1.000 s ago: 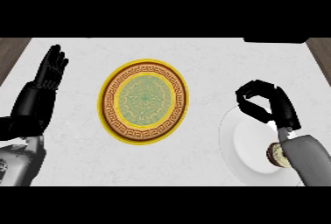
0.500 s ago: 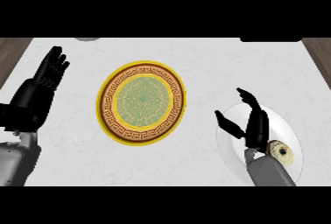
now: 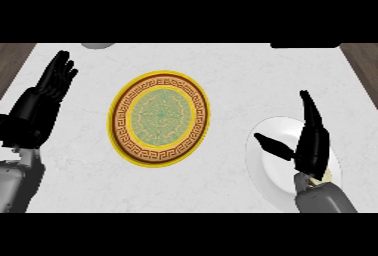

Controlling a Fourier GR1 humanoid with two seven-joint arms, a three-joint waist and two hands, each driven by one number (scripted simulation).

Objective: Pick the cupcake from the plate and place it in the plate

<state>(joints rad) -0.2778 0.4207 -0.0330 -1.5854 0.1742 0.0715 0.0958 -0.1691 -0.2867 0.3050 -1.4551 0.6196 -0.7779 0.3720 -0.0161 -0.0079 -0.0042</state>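
Note:
A yellow plate (image 3: 159,118) with a brown patterned band and green centre lies in the middle of the counter. At the right lies a plain white plate (image 3: 267,172). My right hand (image 3: 311,145) hangs open over the white plate, fingers straight and pointing away, thumb spread to the left. Just a pale sliver of the cupcake (image 3: 322,178) shows beside my right wrist; the hand and forearm hide the rest. My left hand (image 3: 46,95) rests open at the far left, fingers up, away from both plates.
The white marbled counter (image 3: 236,75) has dark wood edges at the top left and top right corners. A grey round object (image 3: 97,45) and a dark object (image 3: 303,45) are cut off at the far edge.
My right hand has gone from curled to straight and flat over the white plate, and now covers most of the cupcake. The view shifted slightly; the left hand stays resting.

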